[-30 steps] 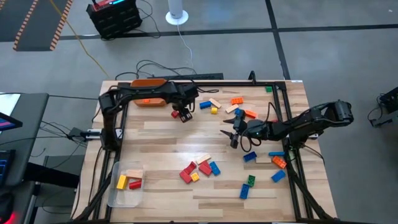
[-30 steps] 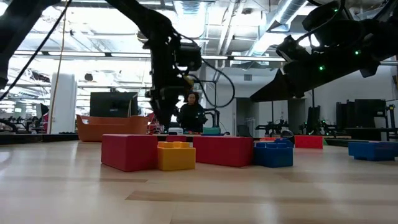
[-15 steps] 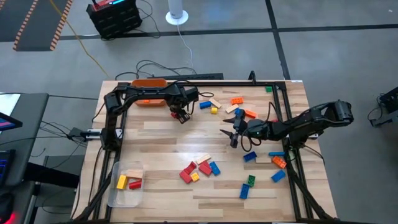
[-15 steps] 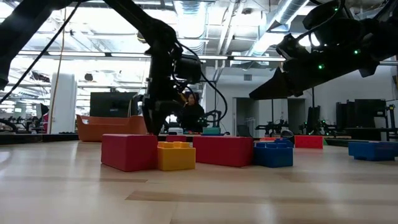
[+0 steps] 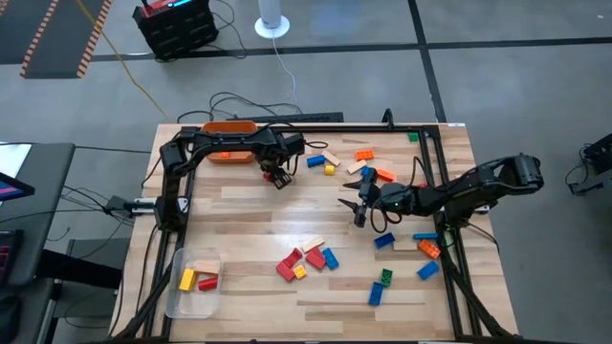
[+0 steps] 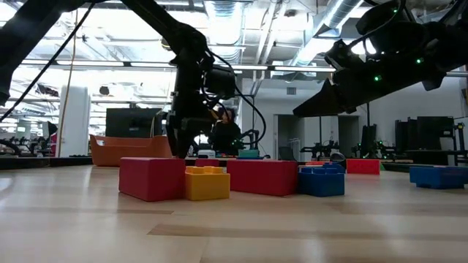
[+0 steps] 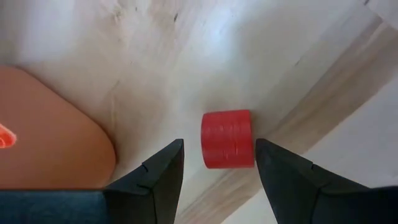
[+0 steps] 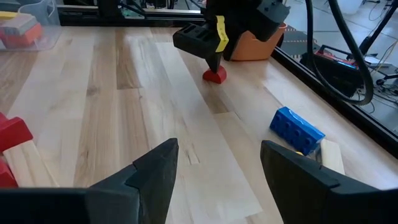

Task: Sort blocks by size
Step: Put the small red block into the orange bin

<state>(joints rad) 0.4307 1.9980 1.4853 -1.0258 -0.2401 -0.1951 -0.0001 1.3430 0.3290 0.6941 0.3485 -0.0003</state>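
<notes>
A small red block (image 7: 227, 138) lies on the wooden table near the orange bin (image 5: 229, 153). My left gripper (image 7: 219, 144) points steeply down over it, open, one finger on either side of the block; I see no touch. The right wrist view shows this same gripper (image 8: 208, 53) just above the block (image 8: 215, 75). My right gripper (image 5: 356, 205) hovers open over the middle of the table with nothing between its fingers. Other blocks lie in a cluster (image 5: 308, 258) near the front, by the far edge (image 5: 330, 161) and at the right (image 5: 421, 248).
A clear tub (image 5: 193, 279) at the near left holds yellow, red and tan blocks. A black frame (image 5: 449, 239) runs along the table's edges. A blue block (image 8: 296, 129) lies near the far right rail. Bare wood stretches between the two grippers.
My left gripper has sunk a little toward the red block and tipped more steeply downward, then held still. Its fingers have stayed equally far apart. The block has not moved.
</notes>
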